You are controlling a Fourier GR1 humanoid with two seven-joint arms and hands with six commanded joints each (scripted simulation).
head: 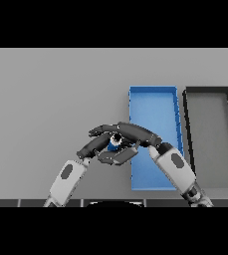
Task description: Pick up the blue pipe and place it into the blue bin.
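1. Nearest the camera are the two white and grey forearms, rising from the lower edge: the left arm (66,178) comes up from the lower left, and the right arm (177,172) comes up from the lower right, crossing over the lower right part of the blue bin.

2. The left hand (94,145) and the right hand (135,133) meet in the middle of the view, just left of the bin's left wall. Their dark fingers overlap so closely that it is hard to tell which belong to which hand.

3. Between the two hands a small patch of blue shows, the blue pipe (113,145), with a pale spot just above it. The fingers of both hands curl around it, the right hand's arching over the top and the left hand's closing from below and the left. Most of the pipe is hidden, so I cannot tell how it is tilted or whether it touches the table.

4. The pipe is outside the bin, over the table just beside the bin's left edge, near the middle of that wall.

5. The blue bin (153,90) is a long rectangular tray running away from the robot. Its floor shows bare where the right arm and hand do not cover it.

6. Just right of it, close alongside but apart, lies a dark bin (208,90) of similar shape with a grey floor.

7. Both bins rest on the grey table (51,99), which spreads out to the left and far side.
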